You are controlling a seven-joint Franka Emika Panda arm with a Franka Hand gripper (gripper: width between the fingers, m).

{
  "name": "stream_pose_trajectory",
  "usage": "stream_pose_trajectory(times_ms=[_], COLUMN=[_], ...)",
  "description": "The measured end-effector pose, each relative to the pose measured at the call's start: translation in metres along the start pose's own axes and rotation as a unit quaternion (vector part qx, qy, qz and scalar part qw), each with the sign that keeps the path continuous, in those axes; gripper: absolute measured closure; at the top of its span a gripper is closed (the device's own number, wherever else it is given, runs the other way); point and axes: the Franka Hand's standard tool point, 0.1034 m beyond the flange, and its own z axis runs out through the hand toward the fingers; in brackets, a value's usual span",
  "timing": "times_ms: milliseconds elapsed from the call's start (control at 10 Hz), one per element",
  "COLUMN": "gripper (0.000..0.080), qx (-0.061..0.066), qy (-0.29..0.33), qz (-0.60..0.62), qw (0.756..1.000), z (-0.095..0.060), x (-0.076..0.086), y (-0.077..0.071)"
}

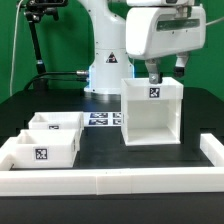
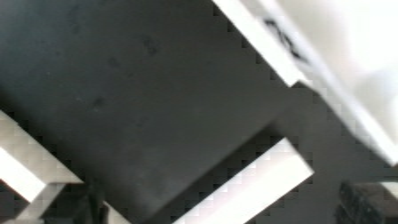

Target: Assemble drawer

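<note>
- The gripper (image 1: 152, 76) is seen at the top rim of the housing (image 1: 150, 118), which stands upright on the table (image 1: 110, 152) toward the exterior view's right, open face to the camera.
- The fingers are spread, not closed or clamped on the rim.
- If the housing is to be gripped, its wall should be taken squarely and moved slowly; a tall hollow box is judged likely to tip when pushed high up.
- The farther tray (image 1: 57, 122) and the nearer tray (image 1: 42, 150) lie close together at the exterior view's left, well apart from the housing.
- The table is matt black and edged by a low border wall (image 1: 120, 181); the marker board (image 1: 100, 119) lies behind, between trays and housing, and a green curtain (image 1: 15, 50) is hung beyond.
</note>
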Motion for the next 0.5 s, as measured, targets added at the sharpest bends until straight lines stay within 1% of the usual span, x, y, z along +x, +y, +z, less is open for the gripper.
stream_pose_trajectory(times_ms=[300,400,500], gripper=[0.015,0.015,0.015], qx=[0.0,-0.004,-0.015], qy=[-0.001,0.003,0.011], qz=[0.006,0.029,0.091], qw=[1.0,1.0,0.996], z=[0.001,0.0,-0.003], x=[0.0,-0.001,-0.006], y=[0.0,-0.001,-0.01])
